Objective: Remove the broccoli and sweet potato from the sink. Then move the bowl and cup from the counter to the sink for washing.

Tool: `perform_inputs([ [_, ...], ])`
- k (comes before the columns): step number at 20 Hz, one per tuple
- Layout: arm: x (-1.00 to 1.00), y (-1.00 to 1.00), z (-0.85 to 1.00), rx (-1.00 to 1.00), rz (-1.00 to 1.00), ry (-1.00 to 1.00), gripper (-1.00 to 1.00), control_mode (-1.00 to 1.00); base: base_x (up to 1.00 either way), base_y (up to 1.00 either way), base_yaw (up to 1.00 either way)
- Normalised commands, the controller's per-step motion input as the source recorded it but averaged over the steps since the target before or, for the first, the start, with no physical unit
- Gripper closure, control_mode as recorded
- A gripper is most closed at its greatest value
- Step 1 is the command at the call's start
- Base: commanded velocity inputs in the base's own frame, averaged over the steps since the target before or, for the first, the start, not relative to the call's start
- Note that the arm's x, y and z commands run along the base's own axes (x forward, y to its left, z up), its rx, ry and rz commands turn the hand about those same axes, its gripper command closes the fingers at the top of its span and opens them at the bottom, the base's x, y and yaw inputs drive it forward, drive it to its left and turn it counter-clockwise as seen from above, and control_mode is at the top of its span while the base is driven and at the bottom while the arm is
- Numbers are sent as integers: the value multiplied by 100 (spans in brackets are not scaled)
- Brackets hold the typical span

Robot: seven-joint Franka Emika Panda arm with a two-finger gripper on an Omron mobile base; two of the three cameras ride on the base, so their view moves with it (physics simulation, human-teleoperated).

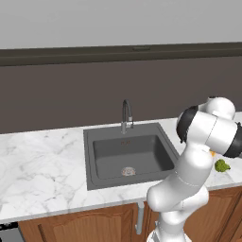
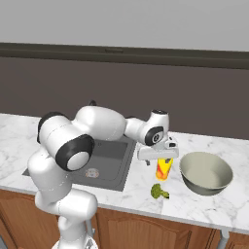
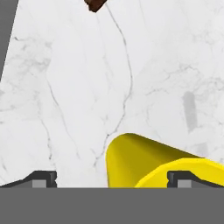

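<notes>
Hand view shows our gripper (image 3: pixel 112 180) spread wide and holding nothing, with the cup (image 3: pixel 148 164) standing upright on the counter (image 3: pixel 65 109), directly below but off-centre toward the right-hand fingertip (image 3: pixel 186 178); we judge a slight shift would centre it.

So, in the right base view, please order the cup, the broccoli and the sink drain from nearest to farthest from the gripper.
1. cup: directly beneath the open gripper.
2. broccoli: on the counter, toward the front edge.
3. sink drain: in the basin, far left.
</notes>
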Motion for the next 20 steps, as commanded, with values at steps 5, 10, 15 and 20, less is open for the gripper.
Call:
perform_inputs([
  [5,-2,6,-17,0,-3,1,100,-100,0,0,0],
  [10,-6,7,-11,0,-4,0,100,-100,0,0,0],
  [15,-12,9,-4,0,-3,0,100,-100,0,0,0],
  [20,-18,18,5,0,0,-5,100,-100,0,0,0],
])
